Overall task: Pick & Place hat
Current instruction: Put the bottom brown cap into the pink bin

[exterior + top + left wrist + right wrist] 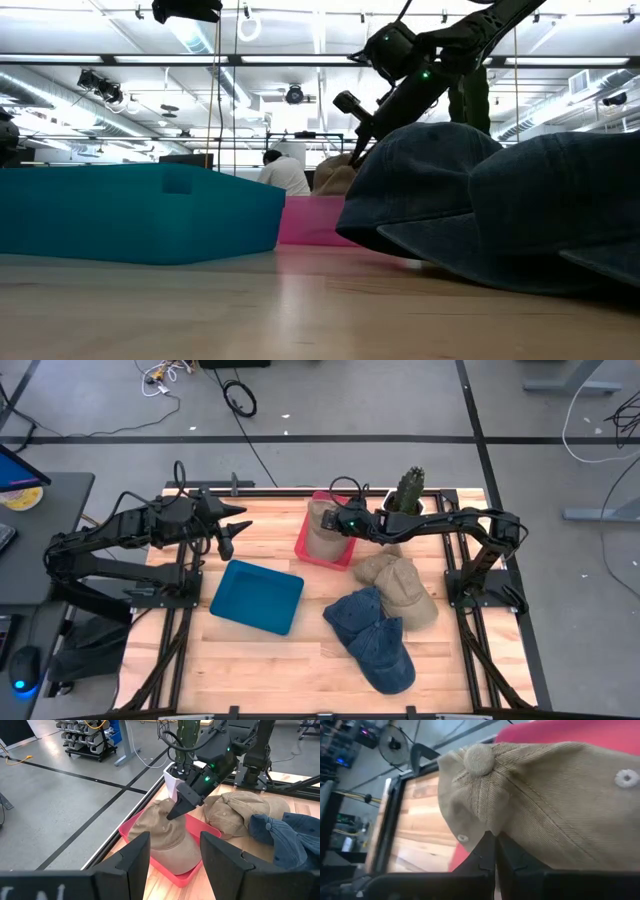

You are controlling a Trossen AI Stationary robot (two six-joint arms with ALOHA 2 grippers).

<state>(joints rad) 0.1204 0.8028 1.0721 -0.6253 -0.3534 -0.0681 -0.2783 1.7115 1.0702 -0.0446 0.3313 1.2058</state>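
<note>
A tan hat [322, 525] sits crown-up in the pink bin [318, 556] at the far middle of the table, also seen in the left wrist view [165, 840]. My right gripper [336, 520] reaches over from the right and is shut at the hat's crown [495, 851]. My left gripper [230, 532] hangs open above the table's left side, well short of the bin, its fingers [135, 860] framing the view. Two more tan hats [398, 582] and blue denim hats [372, 638] lie on the wood. My right gripper pinches a small pucker of the tan hat's crown cloth [489, 829], just below the top button [479, 759], between its two shut fingertips [176, 812]. The fingers slant down from the table's right. The hat rests in the pink bin.
A teal tray [257, 597] lies near the table's middle left, close to the pink bin. A green cactus-like plant in a white pot [406, 490] stands at the far edge behind my right arm. The denim hats [500, 200] fill the near right.
</note>
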